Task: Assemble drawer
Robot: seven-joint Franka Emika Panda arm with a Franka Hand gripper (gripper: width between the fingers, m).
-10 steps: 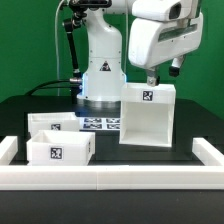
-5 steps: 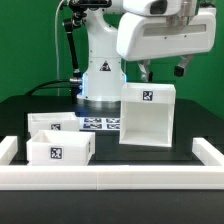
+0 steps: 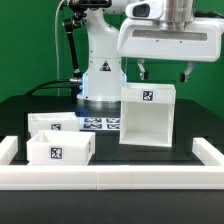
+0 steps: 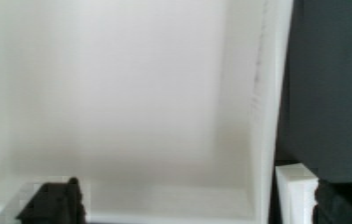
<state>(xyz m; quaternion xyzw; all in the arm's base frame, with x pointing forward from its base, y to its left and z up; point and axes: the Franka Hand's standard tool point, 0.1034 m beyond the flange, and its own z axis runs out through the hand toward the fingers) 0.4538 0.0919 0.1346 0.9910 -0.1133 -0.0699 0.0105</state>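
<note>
The tall white drawer shell [image 3: 148, 113] stands on the black table at the exterior view's right, a tag on its front. Two small white trays lie at the exterior view's left: one in front [image 3: 60, 150] with a tag, one behind it [image 3: 52, 123]. My gripper [image 3: 164, 72] hangs open just above the shell's top edge, fingers spread wide. In the wrist view the shell's white wall [image 4: 137, 90] fills most of the frame, and my gripper [image 4: 199, 200] straddles it with one dark fingertip [image 4: 52, 203] on each side, holding nothing.
Low white border rails [image 3: 110, 178] run along the table's front and both sides. The marker board [image 3: 98, 124] lies flat between the trays and the shell. The robot's white base [image 3: 100, 75] stands behind.
The wrist has turned, so both fingers now point straight down over the shell's top. The shell and trays have not moved.
</note>
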